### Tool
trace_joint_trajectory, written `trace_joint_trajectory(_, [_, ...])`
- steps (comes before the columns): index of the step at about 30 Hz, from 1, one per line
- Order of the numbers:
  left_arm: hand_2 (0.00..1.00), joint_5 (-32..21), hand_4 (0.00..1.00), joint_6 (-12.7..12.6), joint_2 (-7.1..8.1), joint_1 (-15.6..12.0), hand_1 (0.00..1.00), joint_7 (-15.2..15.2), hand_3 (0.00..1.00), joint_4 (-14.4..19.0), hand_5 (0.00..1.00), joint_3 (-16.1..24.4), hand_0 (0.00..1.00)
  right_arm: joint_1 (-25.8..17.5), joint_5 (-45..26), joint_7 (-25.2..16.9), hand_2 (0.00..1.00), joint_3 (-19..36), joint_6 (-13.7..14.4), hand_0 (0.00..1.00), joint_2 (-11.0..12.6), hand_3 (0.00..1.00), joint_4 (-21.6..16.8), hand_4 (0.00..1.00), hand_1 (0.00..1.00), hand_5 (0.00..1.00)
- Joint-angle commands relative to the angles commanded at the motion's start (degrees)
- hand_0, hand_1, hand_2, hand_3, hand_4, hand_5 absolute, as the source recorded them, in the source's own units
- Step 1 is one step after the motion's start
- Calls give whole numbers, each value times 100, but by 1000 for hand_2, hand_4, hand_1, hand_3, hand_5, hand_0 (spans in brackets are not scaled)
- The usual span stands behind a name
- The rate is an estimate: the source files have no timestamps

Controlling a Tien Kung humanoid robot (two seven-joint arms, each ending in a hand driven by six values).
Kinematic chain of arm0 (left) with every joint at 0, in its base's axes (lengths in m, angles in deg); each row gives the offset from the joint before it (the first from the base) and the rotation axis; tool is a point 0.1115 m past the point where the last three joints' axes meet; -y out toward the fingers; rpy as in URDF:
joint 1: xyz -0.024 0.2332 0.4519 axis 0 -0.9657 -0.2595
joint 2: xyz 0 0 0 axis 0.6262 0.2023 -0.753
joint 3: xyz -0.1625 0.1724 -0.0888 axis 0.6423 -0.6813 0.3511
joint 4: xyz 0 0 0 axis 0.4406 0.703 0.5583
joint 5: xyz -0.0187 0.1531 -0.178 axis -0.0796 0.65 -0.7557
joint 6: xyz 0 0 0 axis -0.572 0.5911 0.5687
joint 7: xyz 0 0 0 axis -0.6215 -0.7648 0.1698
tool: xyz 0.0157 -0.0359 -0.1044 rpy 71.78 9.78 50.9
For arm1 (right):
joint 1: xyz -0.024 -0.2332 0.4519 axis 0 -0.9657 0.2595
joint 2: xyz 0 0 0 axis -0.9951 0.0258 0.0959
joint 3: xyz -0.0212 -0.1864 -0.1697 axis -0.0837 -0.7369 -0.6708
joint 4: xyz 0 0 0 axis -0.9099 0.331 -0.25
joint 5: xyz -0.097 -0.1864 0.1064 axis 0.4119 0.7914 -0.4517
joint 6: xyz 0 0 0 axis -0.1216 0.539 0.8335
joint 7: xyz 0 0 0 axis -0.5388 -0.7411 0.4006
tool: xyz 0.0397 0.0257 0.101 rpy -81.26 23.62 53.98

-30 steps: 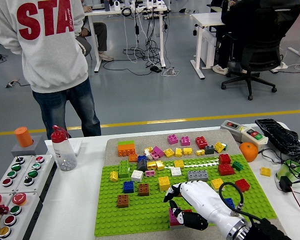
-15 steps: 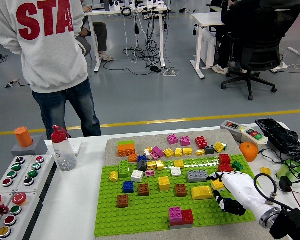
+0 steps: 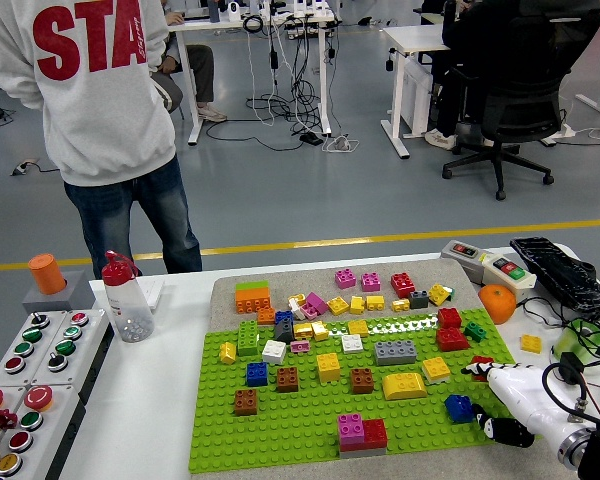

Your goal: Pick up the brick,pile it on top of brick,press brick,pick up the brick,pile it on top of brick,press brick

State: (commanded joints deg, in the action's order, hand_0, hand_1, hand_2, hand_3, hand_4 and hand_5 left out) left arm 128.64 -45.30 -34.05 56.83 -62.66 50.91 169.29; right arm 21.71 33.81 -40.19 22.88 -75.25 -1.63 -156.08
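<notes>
A pink brick (image 3: 351, 429) and a red brick (image 3: 375, 433) sit side by side on a grey piece near the front edge of the green baseplate (image 3: 290, 420). My right hand (image 3: 492, 402), white with black fingertips, hovers over the plate's right front corner. Its fingers are relaxed and hold nothing. A blue brick (image 3: 458, 407) lies just left of the hand, and a red brick (image 3: 479, 364) peeks out behind the fingertips. A yellow sloped brick (image 3: 405, 385) and a brown brick (image 3: 362, 379) stand mid-plate. The left arm is out of view.
Many loose bricks fill the plate's far half. A clear bottle (image 3: 128, 300) and a button panel (image 3: 30, 370) are at the left. An orange (image 3: 497, 302), a switch box (image 3: 488, 265) and cables lie at the right. A person (image 3: 100, 90) stands beyond the table with their back turned.
My right hand has pulled back to the right, away from the pink and red bricks, and now sits at the plate's right corner. The bricks it covered are in plain view.
</notes>
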Motion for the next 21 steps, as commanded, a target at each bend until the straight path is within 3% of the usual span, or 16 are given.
trace_joint_trajectory(21, [702, -1, 302, 2, 1, 10, 675, 0, 573, 0, 998, 3, 651, -41, 99, 72, 760, 88, -62, 699, 70, 784, -434, 649, 740, 141])
